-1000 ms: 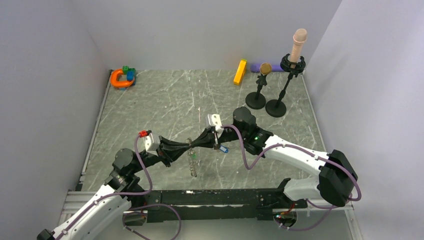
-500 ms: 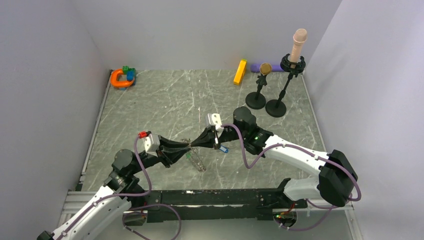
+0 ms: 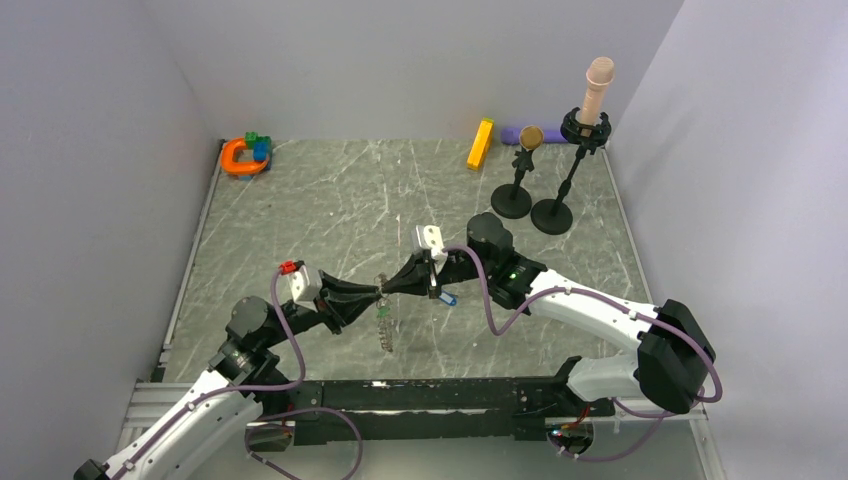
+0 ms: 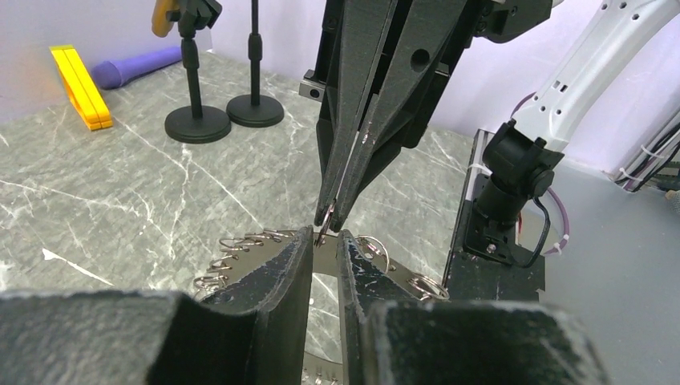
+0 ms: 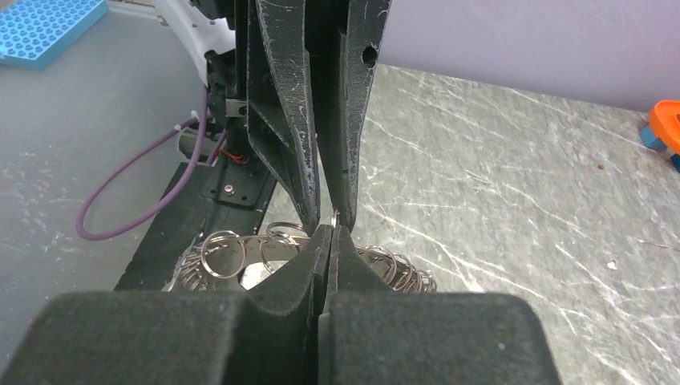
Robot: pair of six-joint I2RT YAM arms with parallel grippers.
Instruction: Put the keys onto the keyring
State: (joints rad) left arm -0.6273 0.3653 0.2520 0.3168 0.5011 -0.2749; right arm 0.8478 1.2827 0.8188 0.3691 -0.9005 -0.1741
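The keyring [image 3: 384, 325], a flat silvery ring edged with small split rings, hangs between both gripper tips above the table. My right gripper [image 3: 386, 289] is shut on one small split ring at the keyring's top edge [image 5: 335, 216]. My left gripper [image 3: 376, 293] meets it tip to tip, jaws a narrow gap apart. The keyring's band [image 4: 325, 255] crosses behind that gap. A green key [image 3: 383, 312] shows against the ring. A blue key [image 3: 447, 297] lies under the right wrist. Other keys are out of view.
An orange horseshoe toy [image 3: 240, 157] with small blocks sits at the back left. A yellow bar [image 3: 480, 143] and a purple object [image 3: 512, 134] lie at the back. Two black stands [image 3: 512, 200] [image 3: 552, 213] rise at the back right.
The dangling keyring swung out to the right and has come back to hang straight down. The left jaws shifted slightly at the ring's top. The right gripper stayed shut in place.
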